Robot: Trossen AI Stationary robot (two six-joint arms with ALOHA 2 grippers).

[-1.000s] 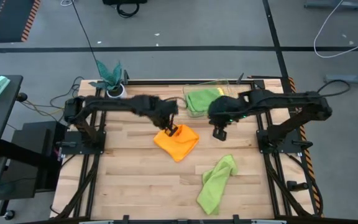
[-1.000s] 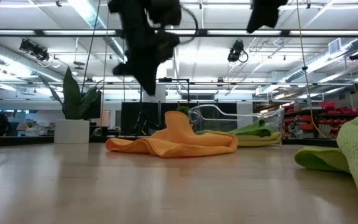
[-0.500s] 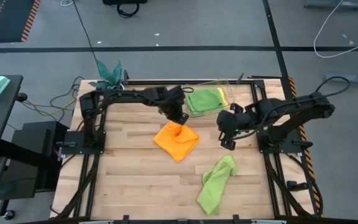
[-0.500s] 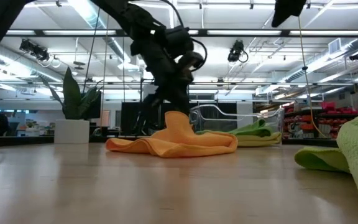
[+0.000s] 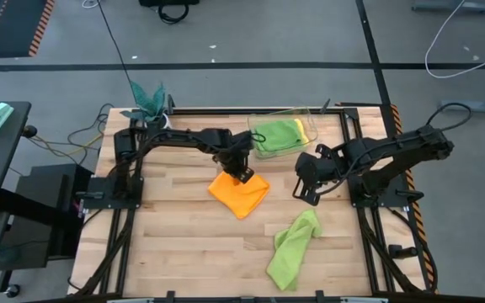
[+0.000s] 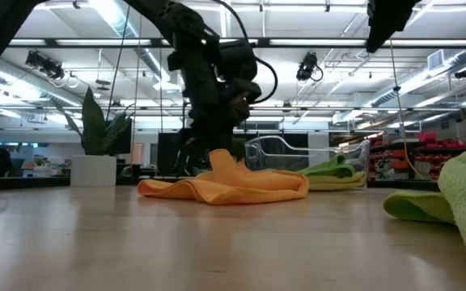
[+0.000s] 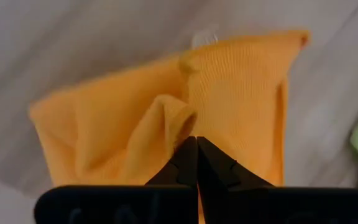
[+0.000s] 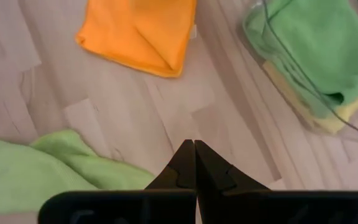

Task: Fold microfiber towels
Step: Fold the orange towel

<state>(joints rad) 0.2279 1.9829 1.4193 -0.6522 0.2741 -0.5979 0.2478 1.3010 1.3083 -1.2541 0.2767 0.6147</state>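
1. Left gripper (image 5: 243,174) sits low over the far edge of the orange towel (image 5: 240,193), its fingers pressed together. The left wrist view shows a raised pleat of orange cloth right at the fingertips (image 7: 196,144), but whether any fabric is actually pinched I cannot tell.
2. Right gripper (image 5: 300,193) hangs above bare wood, near the table's right side, with its fingers closed on nothing; it waits between the orange towel and the loose lime green towel (image 5: 291,248).
3. Toward the table's middle, the orange towel lies partly doubled with an uneven ridge. The loose lime green towel lies crumpled nearer the front edge.
4. Another green towel (image 5: 277,135) rests on a yellow towel (image 5: 301,126) inside a clear bin (image 5: 256,123) at the back of the table, just beside the left gripper.
5. Risk: if the pleat is only grazed, a lift would probably slip off and leave the cloth bunched.
6. Risk: if both layers are caught, pulling could drag the whole towel instead of turning one edge over, so the fold ends up skewed.
7. Risk: moving the left arm backward may nudge the bin or snag its contents.
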